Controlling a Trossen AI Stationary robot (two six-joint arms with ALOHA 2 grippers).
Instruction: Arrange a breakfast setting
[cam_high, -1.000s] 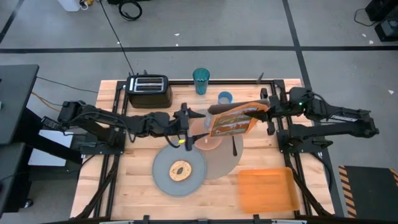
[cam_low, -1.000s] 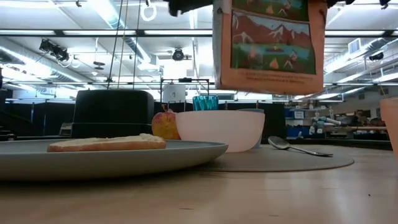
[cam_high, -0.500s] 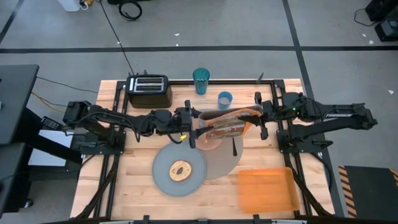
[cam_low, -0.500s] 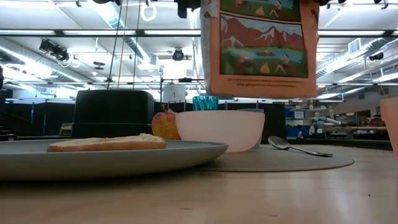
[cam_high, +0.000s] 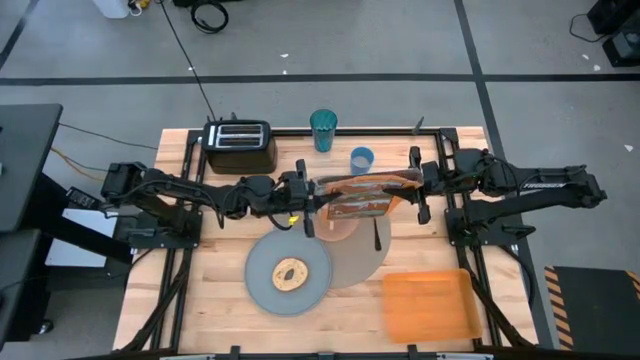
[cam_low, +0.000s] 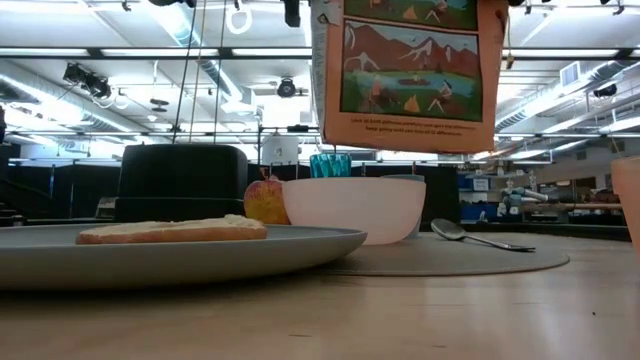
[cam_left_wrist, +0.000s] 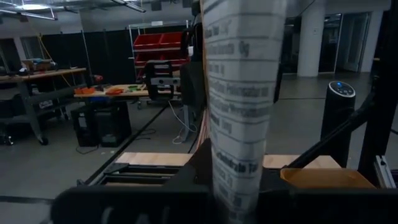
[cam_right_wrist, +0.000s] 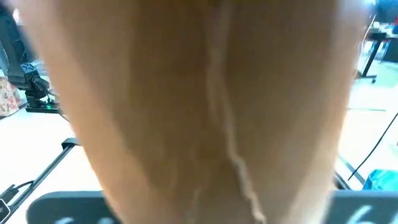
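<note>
We now see the left gripper clamped on the cereal box above the bowl, right gripper grip unclear — handover under way.

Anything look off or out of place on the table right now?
Only the cereal box: it hangs in the air over the pink bowl, upright between the left gripper and the right gripper, one at each side. The plate, toast ring, spoon, apple and cup sit normally, and nothing looks spilled.
</note>
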